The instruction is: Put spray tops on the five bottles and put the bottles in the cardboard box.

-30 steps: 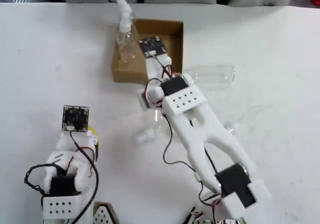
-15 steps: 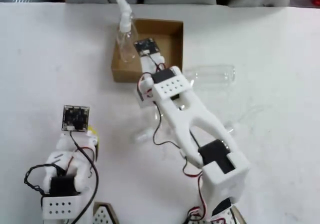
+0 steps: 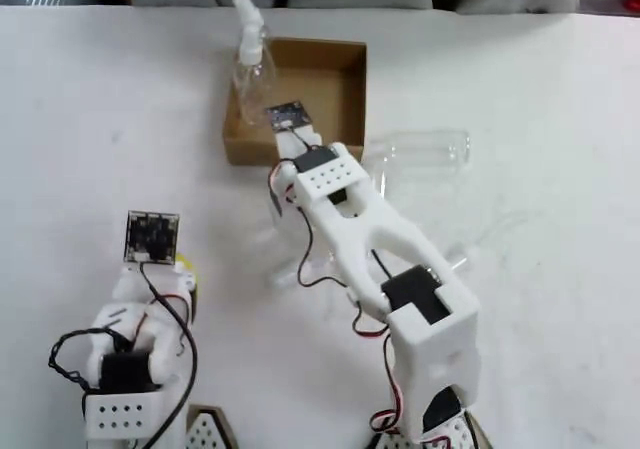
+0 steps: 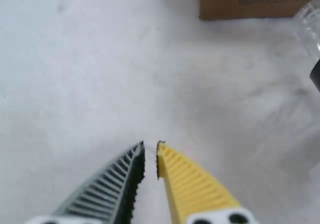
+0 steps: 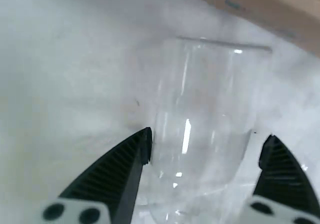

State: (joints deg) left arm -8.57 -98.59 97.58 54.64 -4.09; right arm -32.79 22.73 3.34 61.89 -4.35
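While its fingers stand wide apart, the right pincer point(image 5: 208, 136) straddles a clear bottle point(image 5: 210, 94) lying on the table point(image 5: 60, 59), without closing on it. Just beyond is the cardboard box point(image 3: 250, 152), toward the table's far edge. A bottle with a spray top point(image 3: 250, 64) stands against the box's left wall. A bare bottle point(image 3: 420, 154) lies just beside its right wall. The left pincer point(image 4: 150, 146), all but shut on nothing, is over the table toward the near left corner.

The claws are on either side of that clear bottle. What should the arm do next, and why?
Probably close the right gripper on the clear bottle: its jaws stand open on both sides of the bottle, which lies on the table beside the cardboard box, not yet gripped.
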